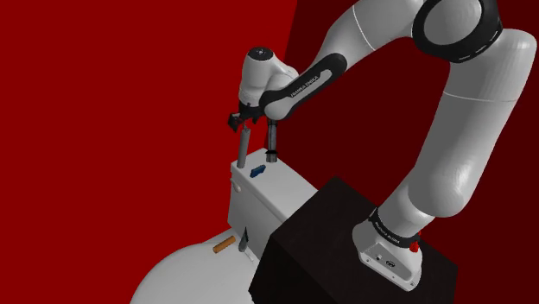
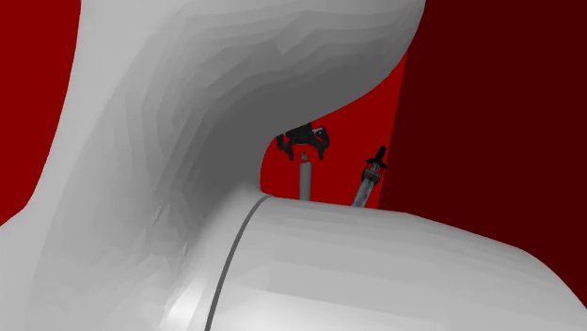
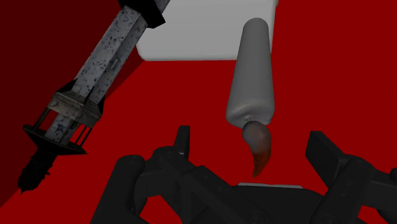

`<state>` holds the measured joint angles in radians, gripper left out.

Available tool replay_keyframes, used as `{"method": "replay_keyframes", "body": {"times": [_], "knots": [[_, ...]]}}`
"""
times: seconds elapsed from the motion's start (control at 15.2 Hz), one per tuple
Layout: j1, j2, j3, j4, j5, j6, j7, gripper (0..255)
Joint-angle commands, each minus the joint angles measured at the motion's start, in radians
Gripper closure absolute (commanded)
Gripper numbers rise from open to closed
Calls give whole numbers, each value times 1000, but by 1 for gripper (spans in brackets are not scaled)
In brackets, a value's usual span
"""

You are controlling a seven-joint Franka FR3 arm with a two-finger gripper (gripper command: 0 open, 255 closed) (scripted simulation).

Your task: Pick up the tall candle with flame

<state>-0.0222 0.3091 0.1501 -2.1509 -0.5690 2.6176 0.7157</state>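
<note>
1. The gripper [image 3: 250,136] is released: its two black fingers [image 3: 183,141] stand well apart and touch nothing.
2. The tall grey candle [image 3: 252,73] stands upright on top of a white box [image 1: 259,200], at the left end of that top in the shoulder view. Its reddish flame [image 3: 257,149] points up toward the hand and sits between the open fingers.
3. Just to the candle's right in the shoulder view stands a darker speckled post [image 3: 95,83] with black lantern-like fittings. It is near the candle but apart from it.
4. A small blue thing [image 1: 256,172] lies on the box between the two. Nearer, on a round white table [image 1: 186,276], lies a short brown cylinder [image 1: 224,245].
5. Judged step: the approach is nearly done, with the hand hanging right above the candle and no grasp made yet.
6. The next move probably calls for a straight descent along the candle's axis, until the fingers pass the flame and flank the grey body, then a firm close.
7. The likely risk is the left-hand finger in the wrist view clipping the post, or a tilted squeeze toppling the candle.
</note>
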Motion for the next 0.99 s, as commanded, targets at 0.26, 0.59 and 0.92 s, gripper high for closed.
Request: {"method": "replay_keyframes", "body": {"times": [0.26, 0.59, 0.92], "knots": [[8, 26, -11, 1, -24, 22, 24, 255], [7, 25, -11, 0, -24, 23, 23, 255], [1, 4, -2, 0, -4, 4, 4, 255]]}}
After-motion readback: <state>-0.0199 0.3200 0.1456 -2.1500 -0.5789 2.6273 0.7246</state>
